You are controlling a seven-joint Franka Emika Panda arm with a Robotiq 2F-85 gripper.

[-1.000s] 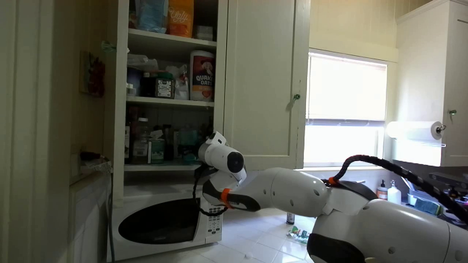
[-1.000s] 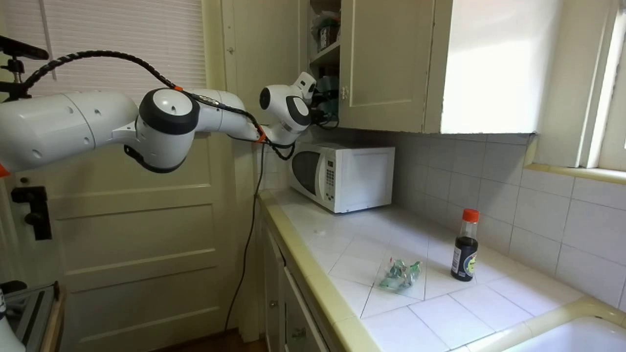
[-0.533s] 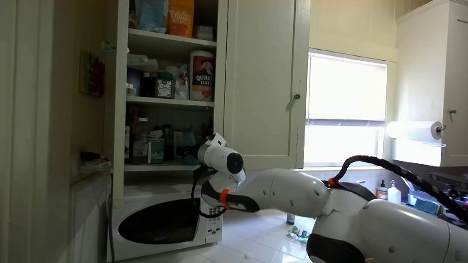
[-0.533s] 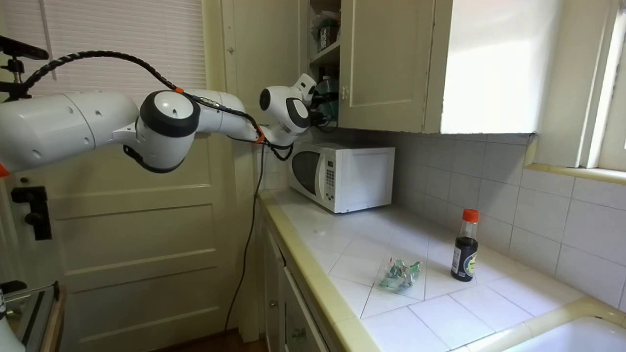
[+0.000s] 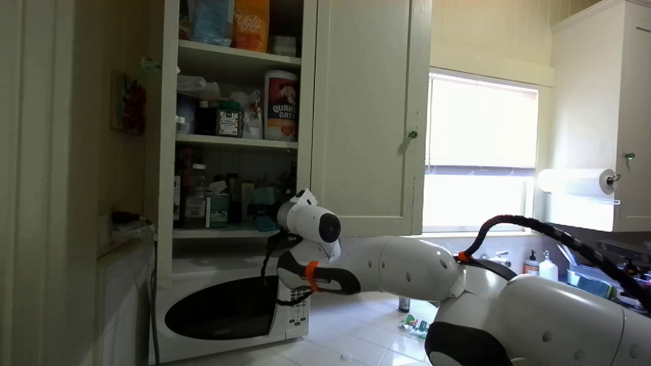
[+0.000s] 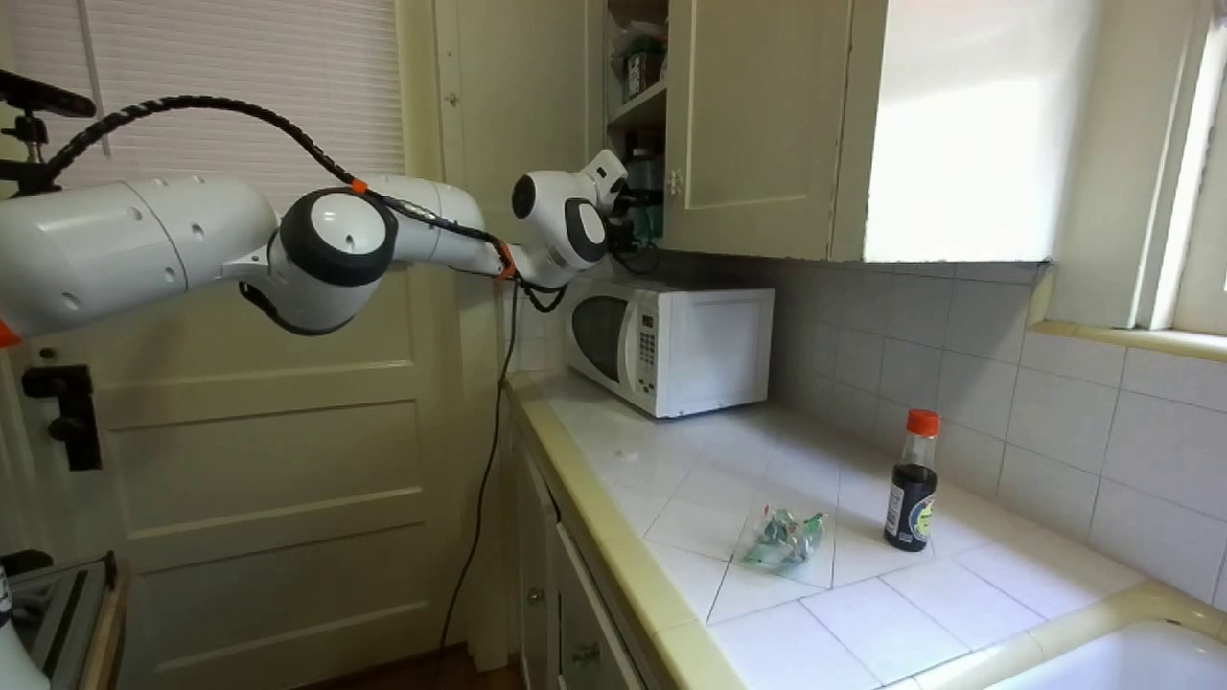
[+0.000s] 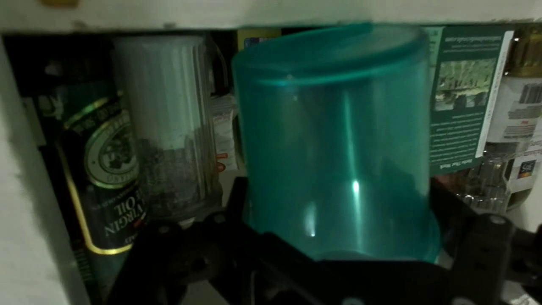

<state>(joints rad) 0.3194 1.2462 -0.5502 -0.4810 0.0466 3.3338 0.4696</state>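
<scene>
Two parted jaws flank a teal cup (image 7: 334,148) near a "VIRGIN OIL" container (image 7: 111,163).

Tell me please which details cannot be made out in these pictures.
Part of the cup: an exterior view, behind the door.
Top of the counter bottle: an exterior view, behind the arm.
Small print on the box: wrist view, blurred.

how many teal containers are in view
1: the teal container between the fingers of the claw, in the open cabinet. Others may be hidden deeper inside.
</scene>
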